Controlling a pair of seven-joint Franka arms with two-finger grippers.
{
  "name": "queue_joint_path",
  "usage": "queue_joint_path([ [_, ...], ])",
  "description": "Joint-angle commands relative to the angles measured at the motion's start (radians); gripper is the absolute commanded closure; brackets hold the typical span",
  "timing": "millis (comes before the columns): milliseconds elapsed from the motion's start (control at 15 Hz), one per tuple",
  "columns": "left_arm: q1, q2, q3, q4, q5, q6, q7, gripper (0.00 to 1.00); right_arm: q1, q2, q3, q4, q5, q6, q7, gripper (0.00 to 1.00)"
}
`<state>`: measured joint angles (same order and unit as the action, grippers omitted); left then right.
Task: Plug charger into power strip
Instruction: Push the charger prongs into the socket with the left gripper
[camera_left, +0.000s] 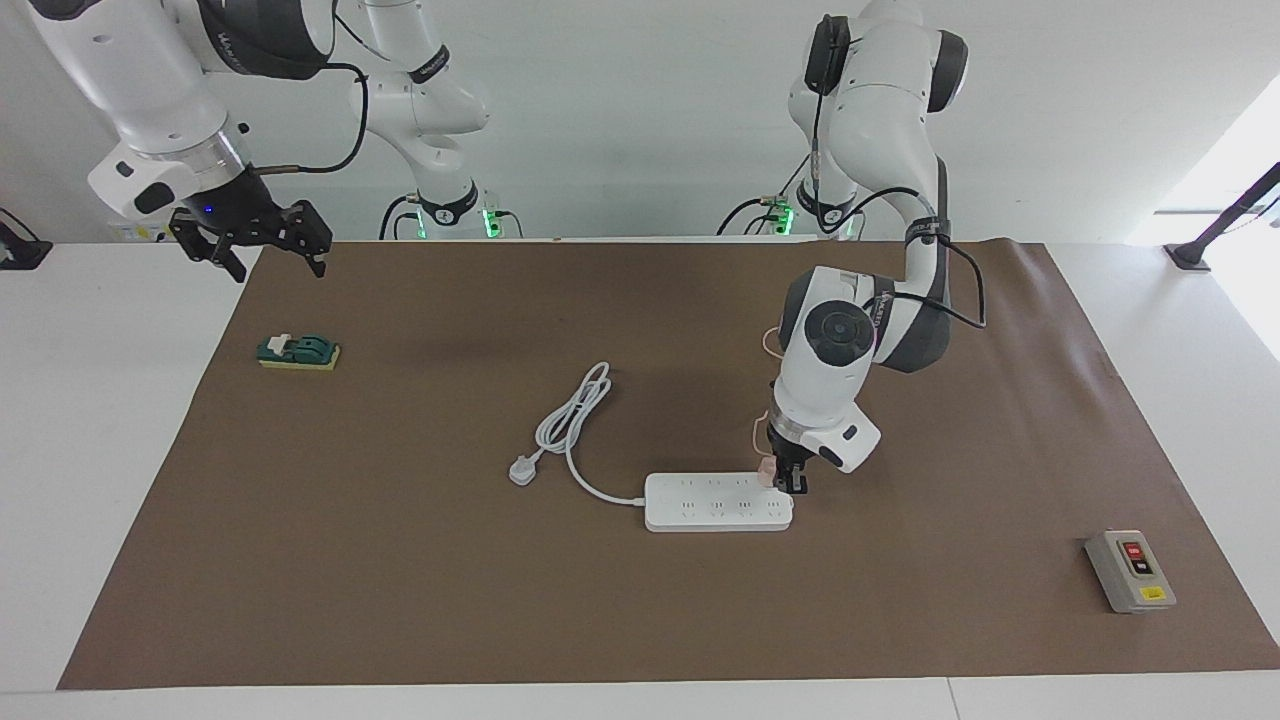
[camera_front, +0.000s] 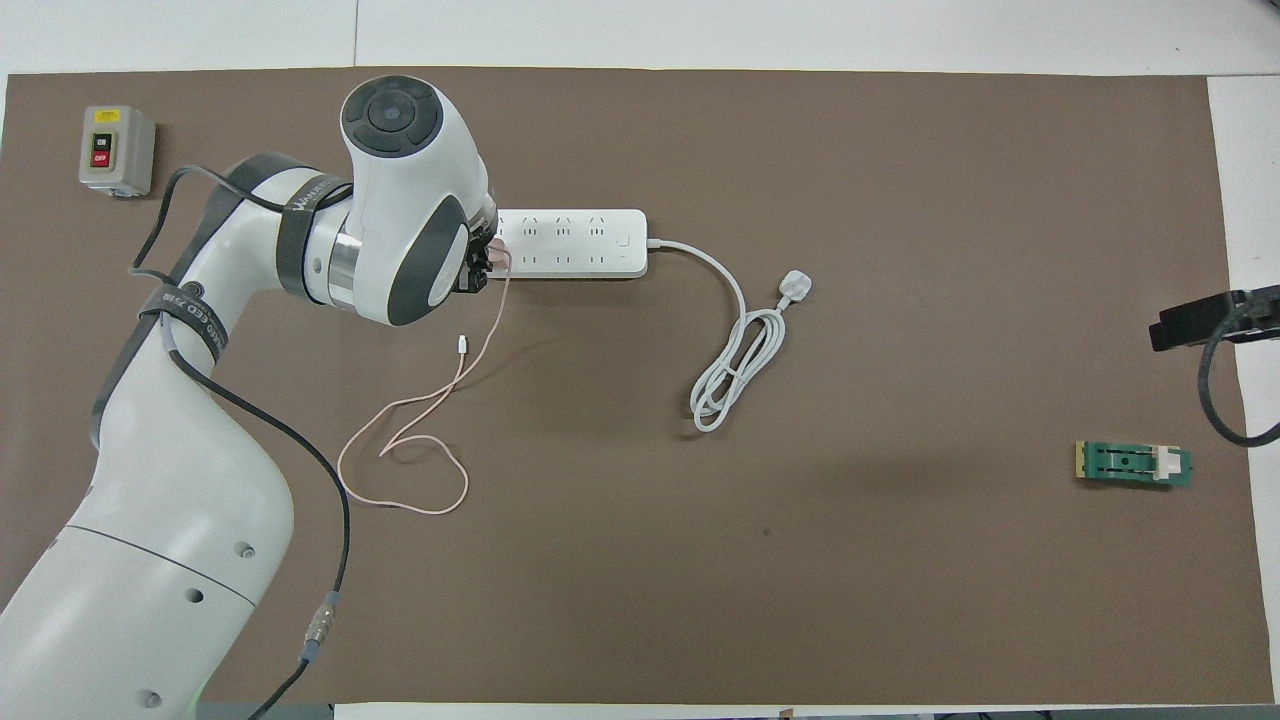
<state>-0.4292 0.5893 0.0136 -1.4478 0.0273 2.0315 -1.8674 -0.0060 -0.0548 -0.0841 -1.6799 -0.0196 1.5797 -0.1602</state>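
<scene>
Left end effector (camera_left: 783, 478): clamped on charger (camera_left: 765, 472), at power strip (camera_left: 715, 502) end.
Right end effector (camera_left: 265, 245): fingers apart, waiting above the counter (camera_left: 130, 420) edge.
Grey box (camera_front: 116, 149): reads "ON", "OFF".

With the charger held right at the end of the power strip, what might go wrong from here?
1. The left tool holds the charger at the very end of the power strip; if the prongs miss the slots, pushing may slide or tip the unsecured strip.
2. The pink cable lies looped on the mat under the left arm; it might snag and tug the charger.
The right tool waits, open, over the mat's edge and steadies nothing.
</scene>
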Motion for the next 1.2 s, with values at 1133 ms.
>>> queue_joint_path([
  [1133, -0.034, -0.008, 0.006, -0.121, 0.088, 0.036, 0.023, 1.0, -0.011, -0.017, 0.01, -0.012, 0.015, -0.009, 0.013, 0.0],
])
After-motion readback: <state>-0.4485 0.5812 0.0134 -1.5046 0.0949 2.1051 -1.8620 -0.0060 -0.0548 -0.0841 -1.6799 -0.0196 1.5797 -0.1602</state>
